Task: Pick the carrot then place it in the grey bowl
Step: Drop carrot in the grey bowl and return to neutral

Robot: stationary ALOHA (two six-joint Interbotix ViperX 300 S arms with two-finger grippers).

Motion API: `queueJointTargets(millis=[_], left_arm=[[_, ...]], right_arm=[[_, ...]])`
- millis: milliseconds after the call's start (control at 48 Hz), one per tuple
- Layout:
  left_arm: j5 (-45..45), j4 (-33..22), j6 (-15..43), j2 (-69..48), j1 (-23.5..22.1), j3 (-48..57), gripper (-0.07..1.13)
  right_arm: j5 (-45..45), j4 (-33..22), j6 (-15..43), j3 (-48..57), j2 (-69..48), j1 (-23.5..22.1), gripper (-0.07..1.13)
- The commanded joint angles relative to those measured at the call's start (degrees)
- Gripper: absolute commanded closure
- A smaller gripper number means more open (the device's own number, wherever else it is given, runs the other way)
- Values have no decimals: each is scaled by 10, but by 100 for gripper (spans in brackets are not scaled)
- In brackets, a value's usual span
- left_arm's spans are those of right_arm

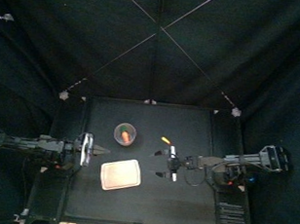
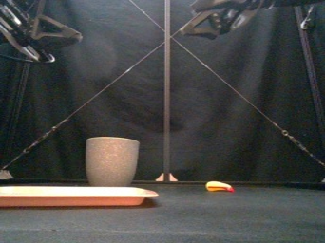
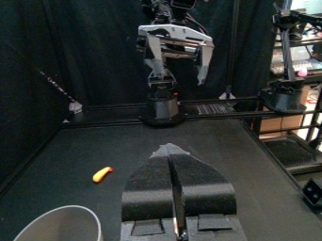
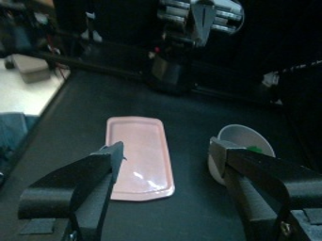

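three things sit on the table (image 1: 172, 199), grey cup (image 1: 125, 133), pink tray (image 1: 119, 174), yellow toy (image 1: 165, 142); left hand (image 3: 174, 151) clenched, right hand (image 4: 167, 148) released.

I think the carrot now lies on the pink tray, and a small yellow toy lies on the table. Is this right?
Not quite: the carrot is inside the grey cup, as the top view shows. The yellow toy does lie on the table.
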Motion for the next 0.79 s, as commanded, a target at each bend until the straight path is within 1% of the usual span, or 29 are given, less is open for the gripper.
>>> queueJointTargets(millis=[21,83,188,479,646,792], left_arm=[[-2,2,1,0,1,-8,107],[-3,4,1,0,1,-7,107],[-3,5,1,-1,1,-6,107],[-3,4,1,-1,1,-6,107],[-2,4,1,-1,1,-6,107],[-2,5,1,-1,1,-6,107]], right_arm=[[-43,35,-1,47,-77,3,1],[-62,51,-1,75,-113,0,1],[-85,66,-3,118,-177,-20,1],[-91,83,-3,195,-299,-61,1],[-91,90,-1,226,-330,-79,1],[-91,90,-1,238,-333,-89,1]])
